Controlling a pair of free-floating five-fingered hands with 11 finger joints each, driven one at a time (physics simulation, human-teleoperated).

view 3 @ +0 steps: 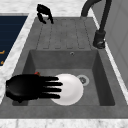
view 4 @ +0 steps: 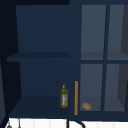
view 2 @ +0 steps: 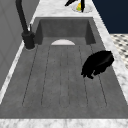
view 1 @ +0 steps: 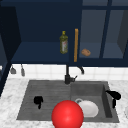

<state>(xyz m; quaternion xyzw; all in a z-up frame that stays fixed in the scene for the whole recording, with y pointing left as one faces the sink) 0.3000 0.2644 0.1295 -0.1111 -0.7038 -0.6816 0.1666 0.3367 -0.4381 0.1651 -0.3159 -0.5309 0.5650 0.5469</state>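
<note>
Red ball point(view 1: 67, 115) sits nearest. Behind it the white plate point(view 3: 68, 89) lies flat in the sink basin point(view 3: 98, 75); right hand point(view 3: 27, 87) hovers to its right, fingers straight. Probably slick and breakable, so grab the rim. Left hand point(view 1: 38, 100) hangs curled over the drainboard point(view 2: 62, 75), holding nothing.

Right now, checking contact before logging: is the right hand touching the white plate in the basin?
No. In the right side view the right hand's straight fingers overlap the white plate, but the front view shows the hand off to the plate's right.

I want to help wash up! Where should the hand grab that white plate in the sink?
Best by its rim. The white plate lies flat on the basin floor, so nothing else sticks up. The right hand hovers with straight fingers to its right, so probably come from above on that side and pinch the rim.
</note>
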